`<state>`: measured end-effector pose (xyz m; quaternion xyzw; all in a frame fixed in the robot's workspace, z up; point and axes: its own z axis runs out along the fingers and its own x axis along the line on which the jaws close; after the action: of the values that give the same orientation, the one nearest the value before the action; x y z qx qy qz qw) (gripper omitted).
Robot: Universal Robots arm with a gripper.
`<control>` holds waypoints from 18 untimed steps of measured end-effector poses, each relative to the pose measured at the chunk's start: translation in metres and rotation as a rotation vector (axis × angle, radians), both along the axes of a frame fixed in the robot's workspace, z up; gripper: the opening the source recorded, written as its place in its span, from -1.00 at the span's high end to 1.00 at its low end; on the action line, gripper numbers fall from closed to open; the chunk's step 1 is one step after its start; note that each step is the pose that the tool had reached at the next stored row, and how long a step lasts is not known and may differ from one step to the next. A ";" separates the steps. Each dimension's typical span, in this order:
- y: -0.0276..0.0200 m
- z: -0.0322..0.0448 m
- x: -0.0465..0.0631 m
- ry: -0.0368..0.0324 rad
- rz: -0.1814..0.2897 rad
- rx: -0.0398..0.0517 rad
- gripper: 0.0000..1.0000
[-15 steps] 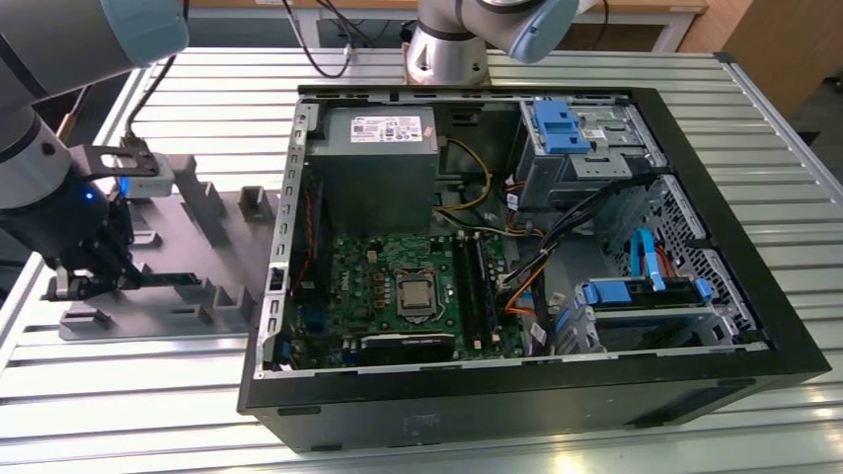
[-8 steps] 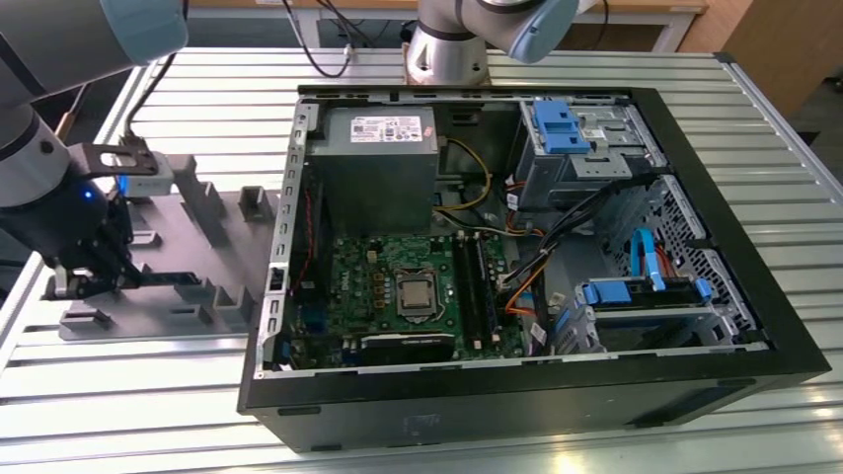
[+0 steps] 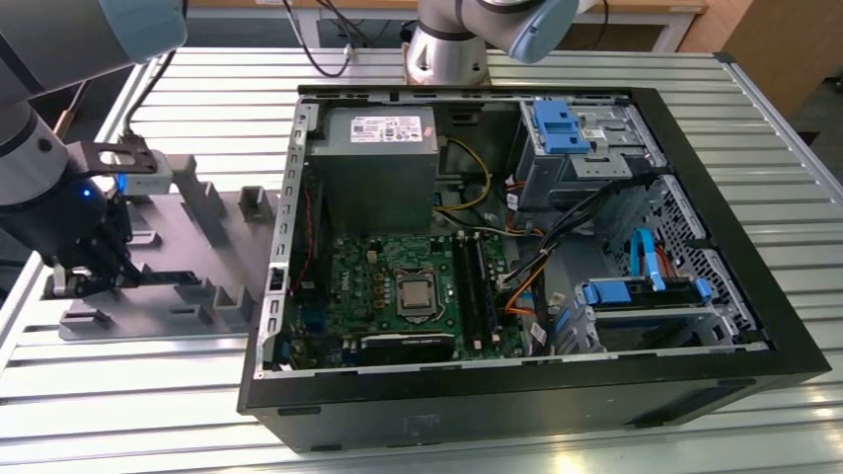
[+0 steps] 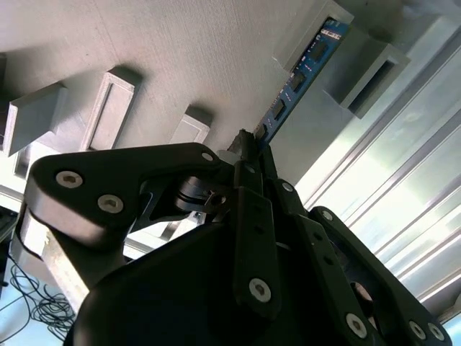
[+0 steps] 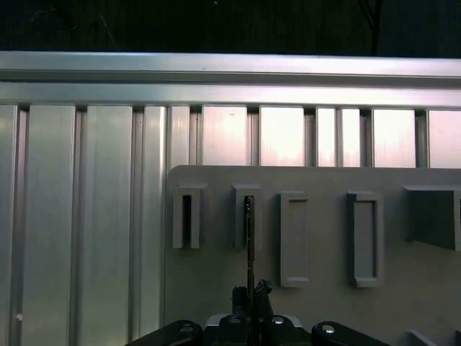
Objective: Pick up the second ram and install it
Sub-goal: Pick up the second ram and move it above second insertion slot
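**Gripping the second ram where it is standing in the holder tray**

I am working over the grey holder tray (image 3: 197,232), which is lying on the slatted metal surface (image 3: 132,395) at the exterior view's left, just beside the open computer case (image 3: 737,326). My fingers (image 5: 260,290) are clamping the second ram (image 4: 302,72). In both wrist views the two tips are meeting on the thin board with no gap showing, so I am judging this a real grip and not a hover. The stick is standing on edge, and its far end is sitting between the walls of one of the tray's raised slots. It is not yet out of the tray. How far along its length I am holding it, I cannot tell.

For this pick-up I am thinking chiefly of straightness. The board is thin and the slot is narrow, so I am judging that the pull should run along the slot walls, with the stick upright and no twist. A tilt would likely jam an edge against the grey plastic or drag the tray along. The grip should be firm enough that nothing is slipping, yet not so hard that the board is bowing.

The motherboard (image 3: 395,286), with its long black slots (image 3: 477,286), is lying inside the case, well apart from my fingers.
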<state>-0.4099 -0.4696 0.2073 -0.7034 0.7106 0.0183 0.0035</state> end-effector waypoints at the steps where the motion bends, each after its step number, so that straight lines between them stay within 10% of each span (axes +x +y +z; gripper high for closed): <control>1: 0.0000 0.0003 0.000 0.0000 0.000 0.0000 0.72; 18: 0.0003 0.0036 0.000 0.0001 0.000 -0.0001 0.72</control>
<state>-0.4099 -0.4693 0.2110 -0.7034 0.7106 0.0183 0.0034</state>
